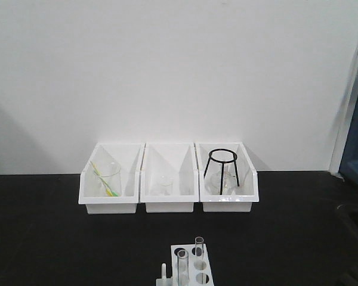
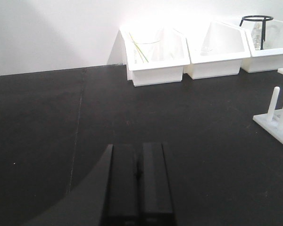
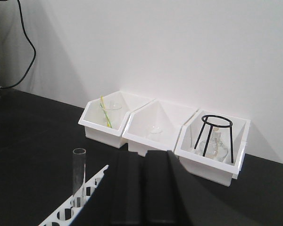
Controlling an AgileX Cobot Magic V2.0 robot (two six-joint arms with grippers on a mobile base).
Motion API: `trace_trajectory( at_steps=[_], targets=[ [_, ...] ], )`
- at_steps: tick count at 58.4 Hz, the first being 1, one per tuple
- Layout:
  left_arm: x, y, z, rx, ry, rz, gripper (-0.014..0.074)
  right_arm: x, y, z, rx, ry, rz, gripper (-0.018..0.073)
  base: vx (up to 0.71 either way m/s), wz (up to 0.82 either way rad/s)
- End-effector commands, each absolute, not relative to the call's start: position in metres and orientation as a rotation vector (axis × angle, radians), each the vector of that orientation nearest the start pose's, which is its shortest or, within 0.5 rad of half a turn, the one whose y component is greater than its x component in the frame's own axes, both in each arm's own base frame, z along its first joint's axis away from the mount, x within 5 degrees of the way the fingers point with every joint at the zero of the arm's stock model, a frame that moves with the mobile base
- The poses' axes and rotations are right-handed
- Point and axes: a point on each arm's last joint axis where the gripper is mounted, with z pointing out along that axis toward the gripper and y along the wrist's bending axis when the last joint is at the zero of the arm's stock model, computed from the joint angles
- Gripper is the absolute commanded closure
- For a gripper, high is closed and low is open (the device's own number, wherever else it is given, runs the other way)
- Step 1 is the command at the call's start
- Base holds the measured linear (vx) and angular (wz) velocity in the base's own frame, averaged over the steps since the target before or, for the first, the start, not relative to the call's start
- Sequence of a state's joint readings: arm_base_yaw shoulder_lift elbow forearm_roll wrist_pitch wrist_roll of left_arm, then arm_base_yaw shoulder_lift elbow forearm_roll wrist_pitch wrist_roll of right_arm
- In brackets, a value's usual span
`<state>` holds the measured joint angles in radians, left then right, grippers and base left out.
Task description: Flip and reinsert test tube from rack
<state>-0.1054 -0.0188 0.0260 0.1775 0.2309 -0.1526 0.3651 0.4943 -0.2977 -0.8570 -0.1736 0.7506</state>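
Note:
The white rack (image 1: pixel 207 256) stands at the table's front centre, with thin pegs (image 1: pixel 163 271) on its left side. Two clear test tubes stand upright in it, one nearer (image 1: pixel 182 262) and one behind (image 1: pixel 198 245). Neither gripper shows in the front view. My left gripper (image 2: pixel 138 148) is shut and empty, low over the black table, with the rack's peg side (image 2: pixel 273 123) off to its right. My right gripper (image 3: pixel 142 154) is also shut and empty. A test tube (image 3: pixel 79 174) stands in the rack (image 3: pixel 91 183) just to its left.
Three white bins line the back wall. The left bin (image 1: pixel 110 207) holds a beaker with a yellow-green stick, the middle bin (image 1: pixel 169 205) small glassware, the right bin (image 1: pixel 227 205) a black wire tripod over a flask. A dark object (image 1: pixel 355 220) sits at the table's right edge.

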Motion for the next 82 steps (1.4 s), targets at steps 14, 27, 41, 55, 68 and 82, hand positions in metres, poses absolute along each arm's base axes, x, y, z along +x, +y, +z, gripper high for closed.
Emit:
trace_trajectory(
  at_steps=[14, 27, 41, 55, 68, 82],
  targets=[
    [0.055, -0.003, 0.194, 0.074, 1.628, -0.053, 0.0602, 0.098, 0.052, 0.291, -0.469, 1.463, 0.328, 0.057, 0.0, 0.0],
    [0.055, -0.003, 0.194, 0.074, 1.628, -0.053, 0.0602, 0.092, 0.038, 0.296, -0.195, 1.483, 0.437, 0.057, 0.0, 0.0],
    [0.055, -0.003, 0.194, 0.074, 1.628, -0.053, 0.0602, 0.075, 0.008, 0.254, -0.025, 1.562, 0.139, 0.057, 0.0, 0.0],
    [0.055, -0.003, 0.194, 0.074, 1.628, -0.053, 0.0602, 0.058, 0.001, 0.2, 0.02, 1.532, 0.064, 0.057, 0.0, 0.0],
    [0.055, -0.003, 0.194, 0.074, 1.627, -0.053, 0.0602, 0.056, 0.0, 0.198, 0.034, 1.553, 0.058, 0.057, 0.0, 0.0],
    [0.055, -0.003, 0.194, 0.074, 1.627, -0.053, 0.0602, 0.056, 0.0, 0.198, 0.034, 1.553, 0.058, 0.057, 0.0, 0.0]
  ],
)
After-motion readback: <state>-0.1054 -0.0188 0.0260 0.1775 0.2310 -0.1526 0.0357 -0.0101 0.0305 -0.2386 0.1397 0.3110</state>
